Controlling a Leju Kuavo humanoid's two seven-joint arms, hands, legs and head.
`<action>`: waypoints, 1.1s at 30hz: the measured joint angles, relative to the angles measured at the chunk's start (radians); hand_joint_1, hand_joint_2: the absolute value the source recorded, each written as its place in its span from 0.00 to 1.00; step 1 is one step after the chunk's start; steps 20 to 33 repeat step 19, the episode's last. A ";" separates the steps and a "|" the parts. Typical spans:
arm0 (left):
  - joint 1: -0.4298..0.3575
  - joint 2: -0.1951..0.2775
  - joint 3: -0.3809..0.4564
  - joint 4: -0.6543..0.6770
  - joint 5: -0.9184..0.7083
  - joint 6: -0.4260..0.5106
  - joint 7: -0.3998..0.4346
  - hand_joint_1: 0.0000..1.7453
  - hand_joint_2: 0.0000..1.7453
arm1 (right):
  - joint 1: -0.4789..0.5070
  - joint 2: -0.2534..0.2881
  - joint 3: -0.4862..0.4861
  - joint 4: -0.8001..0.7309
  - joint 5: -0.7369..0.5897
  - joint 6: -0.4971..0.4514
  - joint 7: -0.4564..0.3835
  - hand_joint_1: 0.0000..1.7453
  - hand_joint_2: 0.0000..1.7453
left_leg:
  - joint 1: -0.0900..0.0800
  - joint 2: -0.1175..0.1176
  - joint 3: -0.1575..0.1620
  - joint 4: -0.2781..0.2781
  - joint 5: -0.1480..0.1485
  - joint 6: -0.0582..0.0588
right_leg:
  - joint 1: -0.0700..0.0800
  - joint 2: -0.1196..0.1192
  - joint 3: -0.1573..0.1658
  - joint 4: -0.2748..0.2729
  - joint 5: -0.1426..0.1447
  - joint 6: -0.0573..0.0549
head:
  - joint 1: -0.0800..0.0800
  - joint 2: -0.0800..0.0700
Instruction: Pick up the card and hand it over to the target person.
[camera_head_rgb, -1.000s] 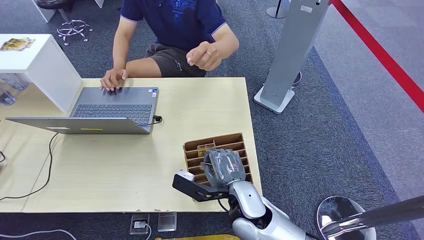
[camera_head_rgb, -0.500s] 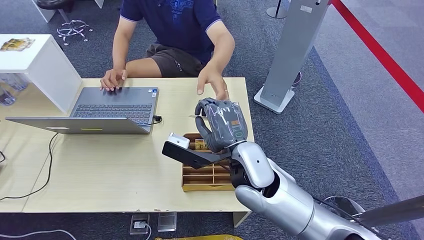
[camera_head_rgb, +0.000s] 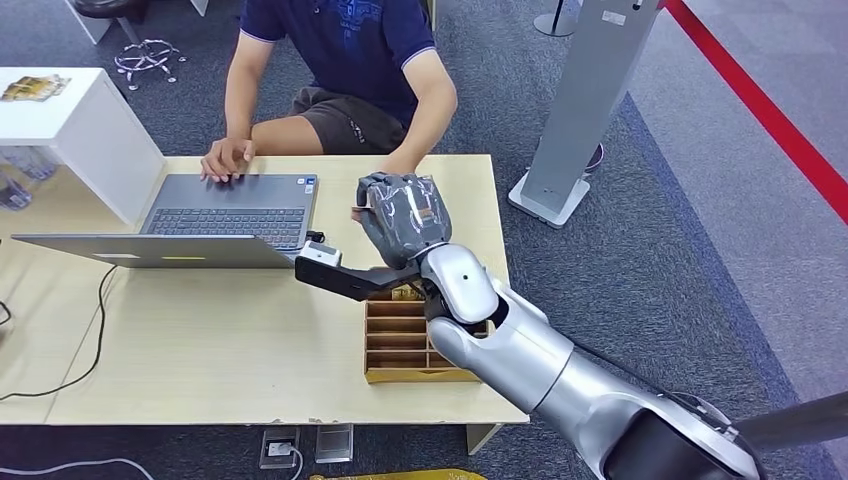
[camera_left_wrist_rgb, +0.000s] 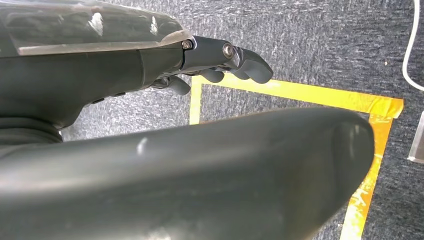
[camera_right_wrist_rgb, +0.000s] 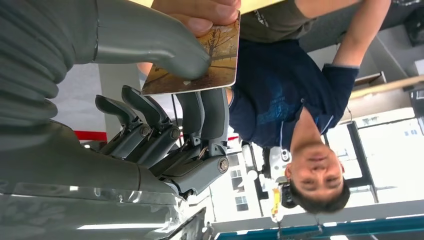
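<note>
My right hand (camera_head_rgb: 402, 215) is raised above the far side of the table, in front of the seated person (camera_head_rgb: 345, 45). It pinches a card (camera_right_wrist_rgb: 200, 65) with an autumn tree picture between the thumb (camera_right_wrist_rgb: 150, 47) and the dark fingers (camera_right_wrist_rgb: 200, 115). The person's fingers (camera_right_wrist_rgb: 200, 12) grip the card's other end, so both of us hold it. From the head camera my hand hides the card and most of the person's hand. My left hand (camera_left_wrist_rgb: 150, 65) hangs over the carpet floor, its fingers (camera_left_wrist_rgb: 245, 62) loosely bent and holding nothing.
A wooden slotted tray (camera_head_rgb: 400, 345) sits on the table (camera_head_rgb: 220, 340) under my forearm. An open laptop (camera_head_rgb: 200, 225) with the person's other hand (camera_head_rgb: 228, 157) on it lies to the left. A white box (camera_head_rgb: 90, 130) and a grey stand (camera_head_rgb: 590, 100) flank the table.
My right hand rose from the wooden tray and moved away from me toward the person. The person's hand came down from chest height to meet it.
</note>
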 joint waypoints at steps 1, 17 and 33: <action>0.000 0.000 0.002 0.000 0.002 0.001 -0.001 0.00 0.00 | -0.004 0.004 0.001 0.008 0.000 -0.002 -0.003 1.00 1.00 | 0.000 0.000 0.000 0.000 0.000 0.000 | 0.000 0.000 0.000 0.000 0.000 0.000 | 0.000 0.000; 0.002 0.008 0.019 -0.002 0.031 -0.012 -0.011 0.00 0.00 | 0.013 -0.091 -0.036 -0.253 -0.027 -0.041 -0.011 0.00 1.00 | 0.000 -0.004 -0.003 0.002 0.000 0.000 | 0.000 -0.004 -0.002 0.001 -0.001 0.000 | 0.000 0.000; 0.002 0.007 0.020 -0.002 0.033 -0.014 -0.012 0.00 0.00 | 0.033 -0.117 -0.054 -0.320 -0.034 -0.053 -0.008 0.00 1.00 | 0.001 -0.005 -0.003 0.002 0.000 0.000 | 0.001 -0.005 -0.002 0.001 -0.001 0.000 | 0.000 0.000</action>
